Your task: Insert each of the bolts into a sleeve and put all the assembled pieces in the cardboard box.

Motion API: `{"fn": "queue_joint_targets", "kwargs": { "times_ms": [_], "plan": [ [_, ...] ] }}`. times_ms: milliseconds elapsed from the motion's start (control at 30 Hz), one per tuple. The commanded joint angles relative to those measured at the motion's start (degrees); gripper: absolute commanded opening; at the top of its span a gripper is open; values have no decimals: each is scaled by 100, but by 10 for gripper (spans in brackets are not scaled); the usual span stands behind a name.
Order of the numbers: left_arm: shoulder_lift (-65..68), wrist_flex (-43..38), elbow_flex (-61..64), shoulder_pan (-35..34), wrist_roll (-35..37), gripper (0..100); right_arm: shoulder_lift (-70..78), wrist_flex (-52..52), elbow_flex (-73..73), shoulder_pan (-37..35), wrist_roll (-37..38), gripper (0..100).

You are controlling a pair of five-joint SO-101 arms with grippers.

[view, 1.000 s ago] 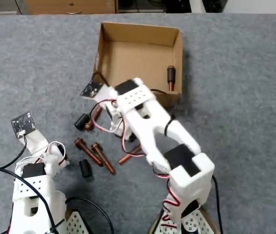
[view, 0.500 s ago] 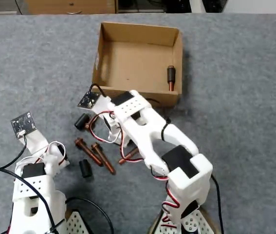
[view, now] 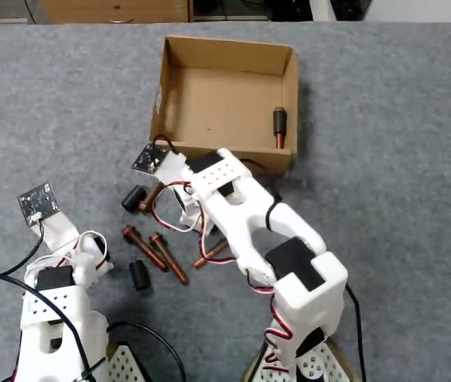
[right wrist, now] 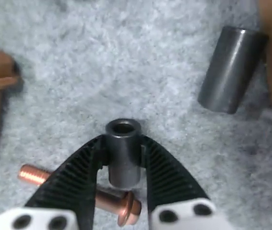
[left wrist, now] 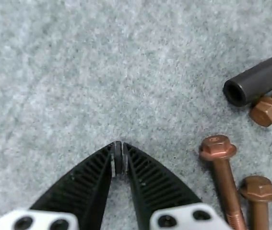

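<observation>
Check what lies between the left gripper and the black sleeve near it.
Bare grey carpet, by the left wrist view: nothing between the left gripper and the black sleeve. The nearest bolt lies off that line.

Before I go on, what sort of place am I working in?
Probably a lab or workshop bench: a grey felt-like mat, a cardboard box, loose copper bolts and black sleeves, wooden furniture behind.
</observation>
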Motion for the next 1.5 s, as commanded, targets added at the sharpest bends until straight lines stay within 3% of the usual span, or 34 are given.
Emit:
{"fn": "queue_joint_targets", "kwargs": {
  "times_ms": [0, 200, 633, 800, 1067, 1267, 1367, 1467],
  "plan": [
    [-57, -62, 0, -18, 18, 19, 75, 79, -22, -101, 26, 2],
    [-57, -53, 0, -18, 18, 19, -391, 457, -330, 127, 26, 1],
    [-57, -53, 0, -18, 18, 19, -2853, 1618, -1279, 646, 9, 1],
    [-57, -62, 0, -18, 18, 19, -4171, 1644, -1473, 945, -695, 1],
    [-57, -9, -79, -18, 9, 19, -6237, 1793, -1481, 2308, -1495, 1],
    [-13, 1020, -1152, 0, -26, 19, -7266, 2207, -1464, 3776, -2127, 1],
    [-4, 1688, -2004, 466, -35, 19, -7477, 2514, -1376, 4505, -2356, 1],
    [4, 2488, -2892, 1486, -35, 19, -7600, 2822, -1130, 4945, -2400, 1]
  ]
}}
